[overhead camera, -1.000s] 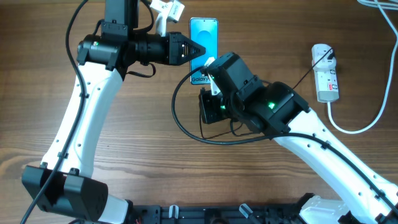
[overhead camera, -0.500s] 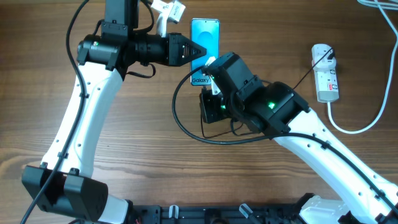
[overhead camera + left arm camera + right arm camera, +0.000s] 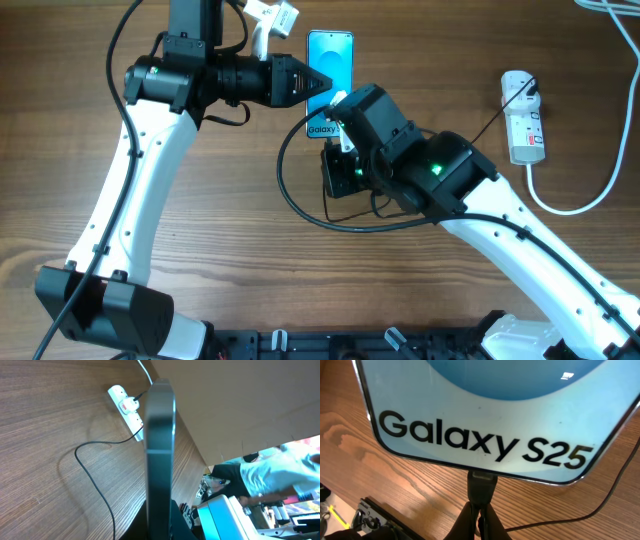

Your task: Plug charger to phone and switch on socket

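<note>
Table (image 3: 220,250): wood-grain top, both arms working at the far centre.

Left arm (image 3: 140,190): white links and a black wrist, rising along the left side and then turning right. Left gripper (image 3: 318,82): its tip overlaps the left long edge of the phone (image 3: 332,55). In the left wrist view the phone runs edge-on up the middle of the frame from the gripper, so the gripper reads as clamped on the phone. The fingers themselves show at the bottom of the frame, either side of the phone.

Right arm (image 3: 520,230): comes in from the near right, with its wrist over the near end of the phone.

Phone: far centre, cyan screen facing up, long axis running near-far. The right wrist view shows dark "Galaxy S25" lettering at its near end.

Socket (image 3: 524,125): white strip at the far right, well apart from the phone. A white cord (image 3: 578,211) loops from its near end out to the right edge. Switch position cannot be read.

Charger (image 3: 279,182): thin black cable looping to the near right of the phone. It passes under the right arm and runs on to its plug (image 3: 531,92), which sits in the far end of the socket.

Right gripper (image 3: 480,512): fingers pinched together on the charger just behind the connector tip (image 3: 481,482). The tip touches the middle of the phone's near edge. How far it is seated cannot be told.
</note>
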Robot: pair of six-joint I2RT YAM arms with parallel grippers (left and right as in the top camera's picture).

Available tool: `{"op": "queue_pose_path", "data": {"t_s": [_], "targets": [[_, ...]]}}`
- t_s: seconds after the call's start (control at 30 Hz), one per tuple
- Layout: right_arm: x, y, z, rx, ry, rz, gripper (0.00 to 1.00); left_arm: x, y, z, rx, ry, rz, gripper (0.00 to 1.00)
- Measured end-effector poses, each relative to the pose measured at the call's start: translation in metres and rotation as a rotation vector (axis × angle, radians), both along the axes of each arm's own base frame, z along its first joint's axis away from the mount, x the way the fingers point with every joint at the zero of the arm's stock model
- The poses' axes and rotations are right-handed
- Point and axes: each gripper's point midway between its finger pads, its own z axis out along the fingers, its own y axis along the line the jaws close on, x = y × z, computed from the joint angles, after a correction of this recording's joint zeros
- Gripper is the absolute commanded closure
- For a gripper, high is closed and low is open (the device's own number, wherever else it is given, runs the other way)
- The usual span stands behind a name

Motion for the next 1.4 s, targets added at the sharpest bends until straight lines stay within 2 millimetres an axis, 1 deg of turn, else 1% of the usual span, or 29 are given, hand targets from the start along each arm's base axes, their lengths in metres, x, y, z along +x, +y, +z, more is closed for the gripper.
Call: {"op": "queue_pose_path", "data": {"t_s": [0.63, 1.0, 1.4], "targets": [[0.0007, 0.0027, 0.0018, 0.012, -0.006, 0.008, 0.96, -0.0012, 0.0002, -0.0010, 0.001, 0.009, -0.001, 0.96], [-0.0012, 0.0043, 0.0020, 0.015, -0.005, 0.029, 0.96, -0.0054, -0.0007, -0.0004, -0.007, 0.007, -0.023, 0.96], [-0.0026, 0.0023, 0.0006, 0.013, 0.008, 0.034, 0.96, -0.0062, 0.0007, -0.0033, 0.008, 0.000, -0.025, 0.96]]}}
